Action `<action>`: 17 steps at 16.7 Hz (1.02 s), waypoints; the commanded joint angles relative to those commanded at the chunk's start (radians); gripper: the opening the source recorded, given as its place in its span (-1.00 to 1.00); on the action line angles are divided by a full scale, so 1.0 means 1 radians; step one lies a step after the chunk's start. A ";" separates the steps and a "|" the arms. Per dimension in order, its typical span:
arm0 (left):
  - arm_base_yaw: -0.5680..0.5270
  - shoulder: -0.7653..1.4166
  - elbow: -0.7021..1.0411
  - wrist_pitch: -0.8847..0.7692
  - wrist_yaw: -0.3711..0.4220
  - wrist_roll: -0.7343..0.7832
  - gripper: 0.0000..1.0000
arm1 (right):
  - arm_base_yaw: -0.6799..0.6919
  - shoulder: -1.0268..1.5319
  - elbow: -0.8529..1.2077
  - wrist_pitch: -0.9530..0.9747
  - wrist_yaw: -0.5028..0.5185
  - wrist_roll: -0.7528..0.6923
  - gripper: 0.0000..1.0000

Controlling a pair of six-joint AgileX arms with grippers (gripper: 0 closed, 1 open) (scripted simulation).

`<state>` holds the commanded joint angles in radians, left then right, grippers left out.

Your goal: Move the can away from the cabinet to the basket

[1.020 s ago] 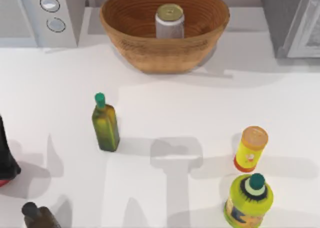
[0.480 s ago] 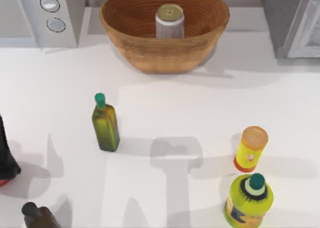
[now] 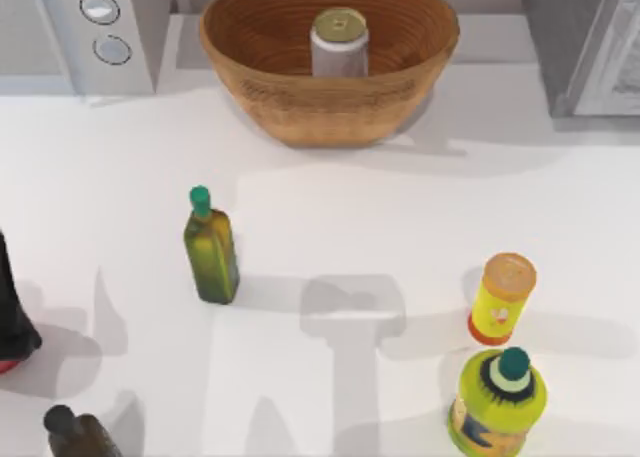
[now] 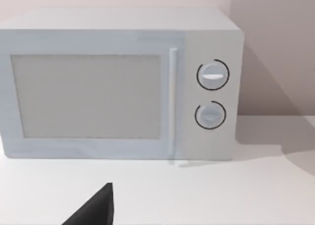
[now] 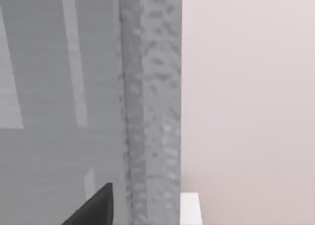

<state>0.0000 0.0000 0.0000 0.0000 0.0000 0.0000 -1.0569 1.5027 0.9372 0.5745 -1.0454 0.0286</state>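
Observation:
The can (image 3: 339, 41), silver-grey with a dull gold top, stands upright inside the wicker basket (image 3: 262, 85) at the back middle of the table. The dark-grey cabinet (image 3: 560, 37) rises at the back right, well apart from the basket; the right wrist view faces its textured side (image 5: 147, 107) up close. A dark edge of my left gripper (image 4: 93, 209) pokes into the left wrist view, low before the white box. A dark edge of my right gripper (image 5: 93, 208) shows in front of the cabinet. Nothing is held in either view.
A white box with two round knobs (image 3: 90, 32) stands back left. A green bottle (image 3: 210, 249) stands left of centre. A yellow canister (image 3: 502, 297) and a yellow-green bottle (image 3: 498, 402) stand front right. A brown bottle sits front left.

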 joint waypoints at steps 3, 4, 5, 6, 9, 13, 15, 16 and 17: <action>0.000 0.000 0.000 0.000 0.000 0.000 1.00 | -0.003 -0.035 0.241 -0.299 -0.005 0.000 1.00; 0.000 0.000 0.000 0.000 0.000 0.000 1.00 | -0.003 -0.048 0.320 -0.397 -0.005 0.000 1.00; 0.000 0.000 0.000 0.000 0.000 0.000 1.00 | -0.002 -0.062 0.397 -0.491 -0.004 0.000 1.00; 0.000 0.000 0.000 0.000 0.000 0.000 1.00 | -0.001 -0.077 0.470 -0.580 -0.003 0.000 1.00; 0.000 0.000 0.000 0.000 0.000 0.000 1.00 | 0.006 -0.122 0.655 -0.799 0.004 0.000 1.00; 0.000 0.000 0.000 0.000 0.000 0.000 1.00 | 0.015 -0.161 0.794 -0.947 0.013 0.000 1.00; 0.000 0.000 0.000 0.000 0.000 0.000 1.00 | 0.016 -0.164 0.805 -0.958 0.013 0.000 1.00; 0.000 0.000 0.000 0.000 0.000 0.000 1.00 | 0.016 -0.164 0.805 -0.958 0.013 0.000 1.00; 0.000 0.000 0.000 0.000 0.000 0.000 1.00 | 0.016 -0.164 0.805 -0.958 0.013 0.000 1.00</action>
<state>0.0000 0.0000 0.0000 0.0000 0.0000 0.0000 -1.0411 1.3391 1.7418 -0.3833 -1.0319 0.0281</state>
